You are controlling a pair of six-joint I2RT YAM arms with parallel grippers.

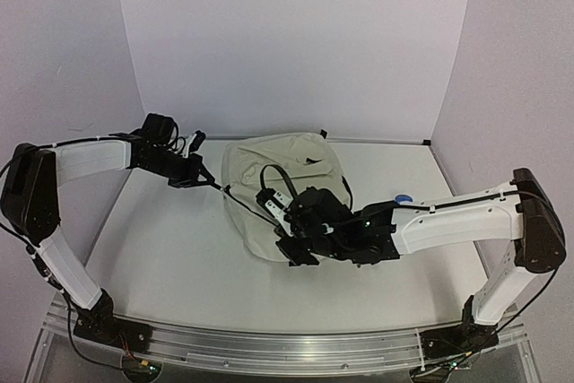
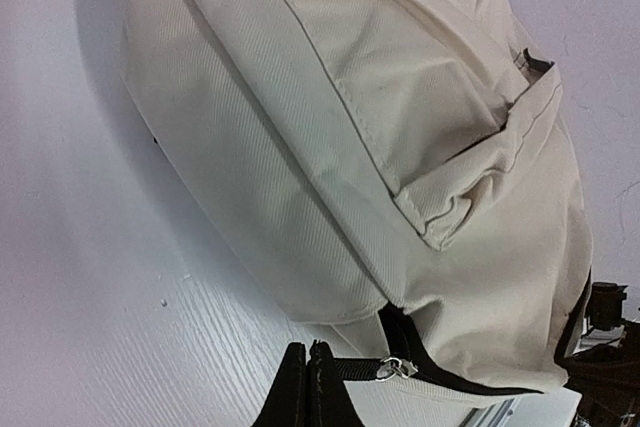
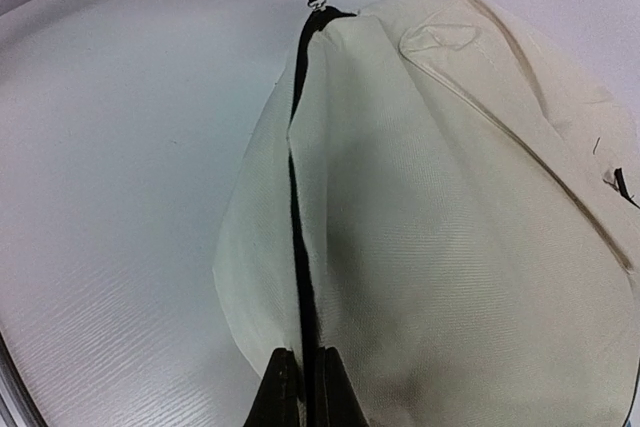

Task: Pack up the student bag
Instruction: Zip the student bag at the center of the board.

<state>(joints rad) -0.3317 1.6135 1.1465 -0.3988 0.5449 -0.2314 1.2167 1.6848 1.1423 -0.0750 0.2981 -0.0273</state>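
1. Found the student bag [image 1: 287,163] lying centre-far on the table [image 1: 170,248] (cream fabric, black zip).
2. Saw left gripper [image 2: 308,352] pressed together, pinching the zipper pull [image 2: 396,368].
3. Saw right gripper [image 3: 300,355] clamped on the student bag's near edge.

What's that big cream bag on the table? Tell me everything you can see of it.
The student bag is a large cream backpack of woven fabric, lying slumped and creased on the white table. A black zipper runs along its edge, and a flapped pocket sits on its face. The left gripper is shut on the zipper pull at one end. The right gripper pinches the zipper further along.
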